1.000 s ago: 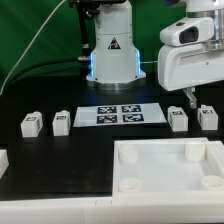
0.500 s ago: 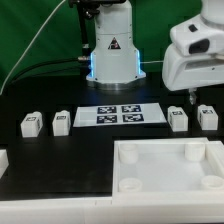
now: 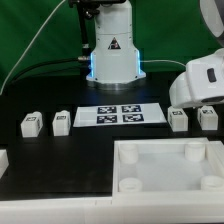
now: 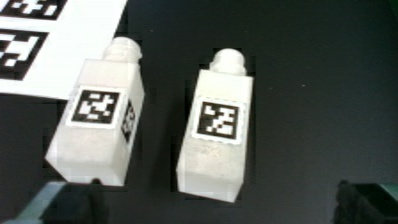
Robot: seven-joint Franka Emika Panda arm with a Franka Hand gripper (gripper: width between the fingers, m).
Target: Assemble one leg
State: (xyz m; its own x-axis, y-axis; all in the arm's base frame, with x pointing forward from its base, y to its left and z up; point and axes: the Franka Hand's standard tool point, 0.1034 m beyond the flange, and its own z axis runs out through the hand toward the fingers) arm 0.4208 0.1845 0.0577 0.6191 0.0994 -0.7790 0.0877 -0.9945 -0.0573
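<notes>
Several small white legs with square tags lie on the black table. Two are at the exterior view's left [image 3: 31, 124] [image 3: 61, 122] and two at its right [image 3: 178, 119] [image 3: 207, 118]. My gripper [image 3: 197, 104] hangs low over the right pair. The wrist view shows these two legs side by side [image 4: 98, 115] [image 4: 221, 120], pegs pointing away. My gripper [image 4: 222, 208] is open and empty above their near ends. One dark finger [image 4: 71, 205] is by the first leg's end, the other [image 4: 374, 200] well beyond the second leg.
The large white rimmed panel [image 3: 170, 165] with corner sockets lies at the front. The marker board [image 3: 120, 115] lies between the leg pairs, and its corner shows in the wrist view [image 4: 36, 40]. The robot base [image 3: 112, 50] stands behind. A white part [image 3: 3, 158] sits at the left edge.
My gripper has moved down and toward the exterior view's right, ending low over the right pair of legs. The legs have not moved.
</notes>
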